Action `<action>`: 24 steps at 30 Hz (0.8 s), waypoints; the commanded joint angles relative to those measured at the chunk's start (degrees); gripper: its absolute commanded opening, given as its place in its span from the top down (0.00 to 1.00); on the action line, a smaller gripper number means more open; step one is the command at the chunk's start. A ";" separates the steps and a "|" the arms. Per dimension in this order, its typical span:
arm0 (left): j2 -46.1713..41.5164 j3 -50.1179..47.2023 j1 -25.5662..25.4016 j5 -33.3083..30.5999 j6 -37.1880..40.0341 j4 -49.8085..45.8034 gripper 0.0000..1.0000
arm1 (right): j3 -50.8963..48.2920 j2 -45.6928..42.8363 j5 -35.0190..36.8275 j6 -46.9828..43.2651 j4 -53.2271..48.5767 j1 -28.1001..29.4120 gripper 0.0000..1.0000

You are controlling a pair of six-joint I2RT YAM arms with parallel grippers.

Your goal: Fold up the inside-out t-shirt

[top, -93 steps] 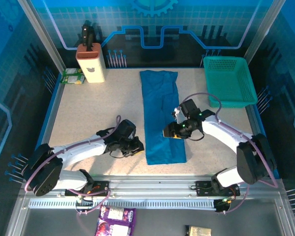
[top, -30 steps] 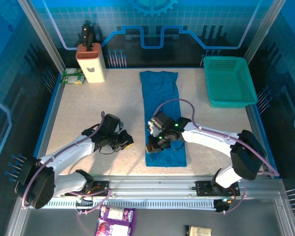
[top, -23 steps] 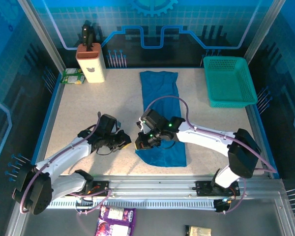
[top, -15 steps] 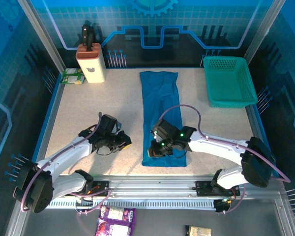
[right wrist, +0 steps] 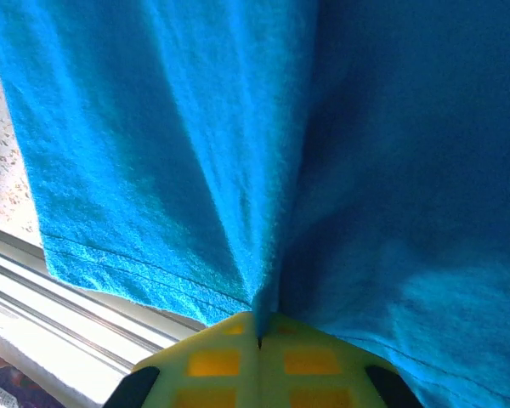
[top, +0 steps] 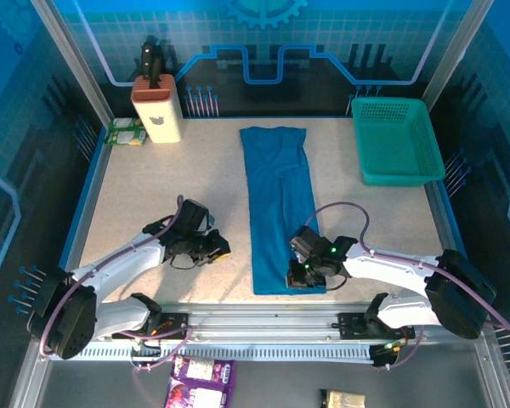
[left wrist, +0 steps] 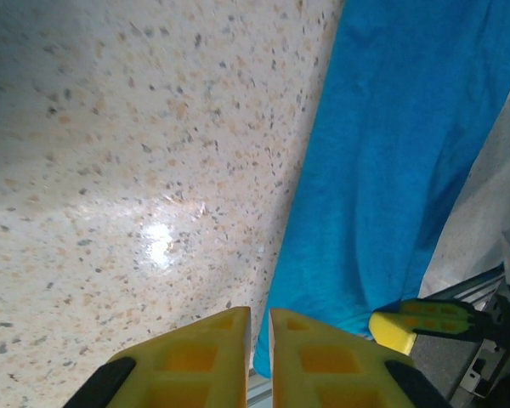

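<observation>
The inside-out t-shirt (top: 276, 195) lies as a long, narrow blue strip down the middle of the table, running from the back to the near edge. My right gripper (top: 294, 278) is at its near end, shut on a pinch of cloth just above the hem. In the right wrist view that fold of the t-shirt (right wrist: 195, 127) rises from between my closed right gripper (right wrist: 259, 319). My left gripper (top: 223, 249) hovers over bare table left of the shirt, apart from it. In the left wrist view the left gripper (left wrist: 259, 313) is slightly open, holding nothing, with the t-shirt (left wrist: 391, 153) to its right.
A teal mesh basket (top: 395, 140) stands at the back right. A knife block (top: 157, 110) and a green packet (top: 125, 132) sit at the back left. The speckled table (top: 170, 187) ends at a metal rail (top: 272, 319) just past the shirt's hem.
My right gripper, still holding the shirt's near end, has swung from the left back to the right and toward the near edge, pulling the strip straight. The left arm has barely moved.
</observation>
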 commanded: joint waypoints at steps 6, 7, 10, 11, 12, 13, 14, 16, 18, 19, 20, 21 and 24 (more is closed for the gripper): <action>4.89 4.38 -7.52 -0.60 -2.76 2.48 0.85 | -2.20 -1.16 -5.94 -0.69 2.66 0.15 0.95; 5.83 5.13 -8.22 -0.76 -2.87 2.78 0.85 | -2.08 -1.01 -5.90 -0.94 1.76 0.26 0.93; 8.54 7.88 -10.04 -0.94 -2.59 2.43 0.85 | -0.14 -2.20 -0.92 -1.61 -5.57 0.33 0.88; 9.07 8.83 -10.73 -1.03 -2.48 2.12 0.86 | 0.94 -3.02 0.92 -1.96 -8.63 0.34 0.83; 9.78 9.72 -11.58 -1.15 -2.57 1.96 0.86 | 2.39 -4.09 2.29 -2.47 -11.08 0.27 0.76; 10.43 10.54 -12.57 -1.08 -2.57 2.09 0.86 | 3.57 -5.21 2.43 -3.17 -12.12 0.05 0.71; 11.15 11.24 -13.50 -1.03 -2.84 2.13 0.87 | 4.38 -5.88 1.98 -3.75 -12.21 -0.47 0.68; 13.09 12.83 -15.95 -1.39 -3.98 2.33 0.89 | 6.30 -5.97 0.59 -5.72 -11.77 -2.72 0.65; 14.79 13.78 -18.31 -2.26 -5.87 3.09 0.91 | 7.84 -4.00 -1.59 -8.76 -9.60 -7.24 0.66; 15.82 13.74 -19.67 -2.38 -7.01 4.57 0.92 | 8.84 -1.93 -2.99 -10.12 -8.07 -9.95 0.67; 16.77 13.56 -20.53 -2.10 -8.01 6.05 0.93 | 9.96 -0.06 -4.44 -11.31 -6.59 -11.90 0.68; 18.15 13.45 -21.49 -1.67 -8.85 7.37 0.95 | 11.48 2.31 -6.21 -12.41 -4.43 -13.70 0.70; 22.18 14.02 -23.93 -0.70 -9.42 8.33 0.97 | 16.08 10.02 -9.98 -14.74 1.76 -17.59 0.73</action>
